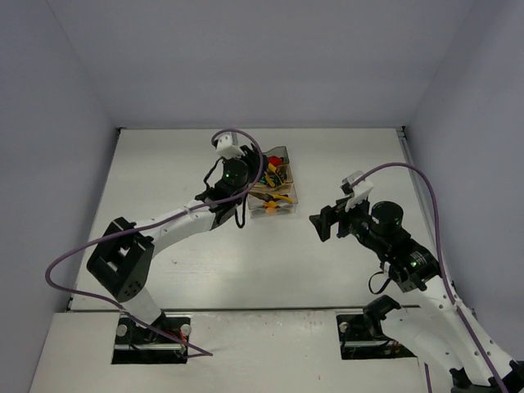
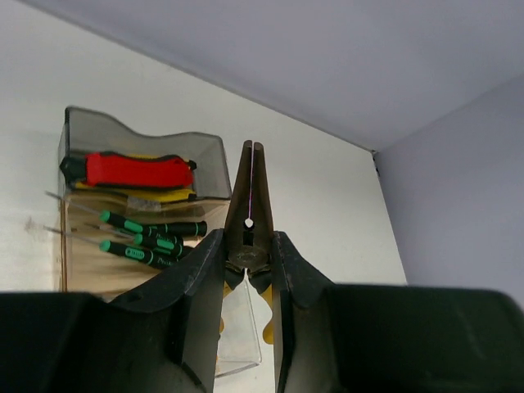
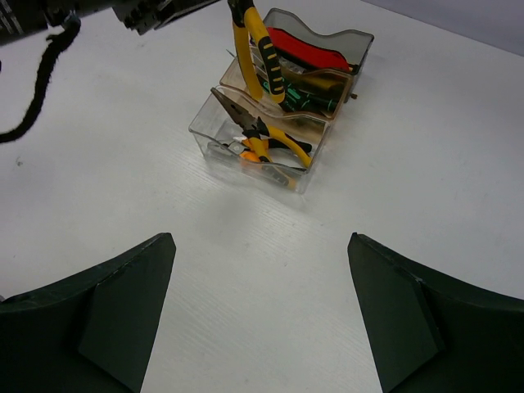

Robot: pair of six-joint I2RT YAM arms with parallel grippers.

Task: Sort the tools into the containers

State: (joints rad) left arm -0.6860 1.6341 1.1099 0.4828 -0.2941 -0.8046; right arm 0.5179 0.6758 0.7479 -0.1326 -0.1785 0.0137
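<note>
My left gripper [image 2: 248, 274] is shut on yellow-handled pliers [image 2: 250, 205] and holds them above the row of bins [image 1: 278, 187]. In the right wrist view the pliers' handles [image 3: 255, 51] hang over the amber bin [image 3: 315, 97]. The smoky grey bin [image 2: 139, 135] holds a red-handled cutter [image 2: 131, 170] on a yellow utility knife [image 2: 160, 195]. The amber bin [image 2: 82, 246] holds several green-black screwdrivers [image 2: 151, 237]. The clear bin [image 3: 214, 131] holds yellow and orange pliers [image 3: 266, 141]. My right gripper [image 3: 262, 278] is open and empty over the bare table, right of the bins [image 1: 326, 221].
The white table [image 1: 164, 164] is enclosed by pale walls at the back and sides. The left arm [image 1: 164, 225] reaches diagonally from its base up to the bins. No loose tools show on the table.
</note>
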